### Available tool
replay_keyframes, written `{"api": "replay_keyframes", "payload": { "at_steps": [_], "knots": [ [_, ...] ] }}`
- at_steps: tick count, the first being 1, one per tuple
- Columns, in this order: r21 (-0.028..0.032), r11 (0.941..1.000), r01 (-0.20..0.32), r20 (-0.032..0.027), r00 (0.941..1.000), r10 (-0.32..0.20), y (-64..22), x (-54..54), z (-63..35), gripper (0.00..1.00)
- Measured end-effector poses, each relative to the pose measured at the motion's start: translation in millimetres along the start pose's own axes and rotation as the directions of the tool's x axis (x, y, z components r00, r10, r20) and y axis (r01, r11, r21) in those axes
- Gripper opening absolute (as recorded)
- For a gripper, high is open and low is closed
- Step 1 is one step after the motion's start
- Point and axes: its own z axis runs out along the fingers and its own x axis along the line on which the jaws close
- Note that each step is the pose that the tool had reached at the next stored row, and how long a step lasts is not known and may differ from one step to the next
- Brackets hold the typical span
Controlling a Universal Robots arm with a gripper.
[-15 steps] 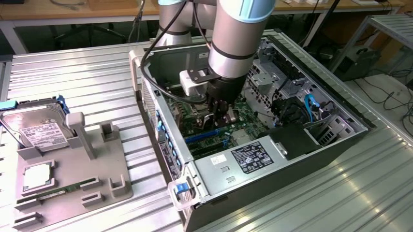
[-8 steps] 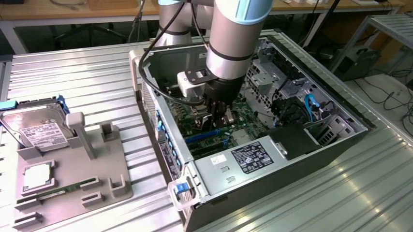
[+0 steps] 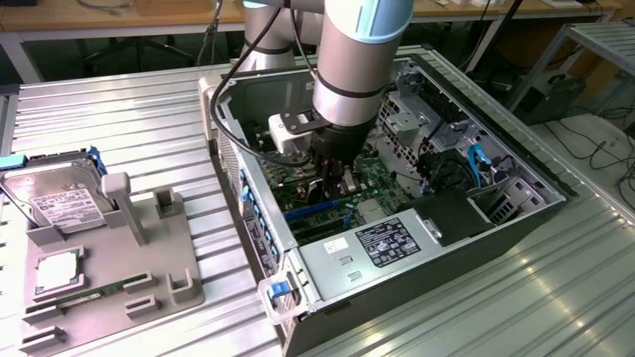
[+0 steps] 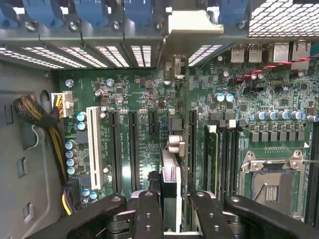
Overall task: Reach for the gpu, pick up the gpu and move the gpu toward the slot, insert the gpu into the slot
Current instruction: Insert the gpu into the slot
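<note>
Where the exterior view hides it, gripper [image 4: 169, 209] clamped on gpu [image 4: 172, 172], edge-on above motherboard [image 4: 134, 89] slots.

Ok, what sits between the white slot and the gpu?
Wrist view: three black motherboard slots, two long, one short, between the white slot and the gpu.
</note>
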Motion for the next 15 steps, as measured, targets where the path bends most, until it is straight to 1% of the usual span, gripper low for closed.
{"api": "replay_keyframes", "payload": {
  "at_steps": [9, 11, 13, 15],
  "knots": [
    [-0.0001, 1.0000, 0.002, 0.0011, 1.0000, -0.002, 3.0, 0.3, 6.2, 0.27],
    [0.0021, 1.0000, 0.003, 0.0008, 1.0000, -0.003, 3.1, 0.3, 6.6, 0.27],
    [0.0072, 1.0000, 0.004, 0.0011, 1.0000, -0.004, 3.1, 0.3, 7.0, 0.27],
    [0.0076, 1.0000, 0.004, 0.0013, 1.0000, -0.004, 3.2, 0.3, 7.1, 0.27]
  ]
}}
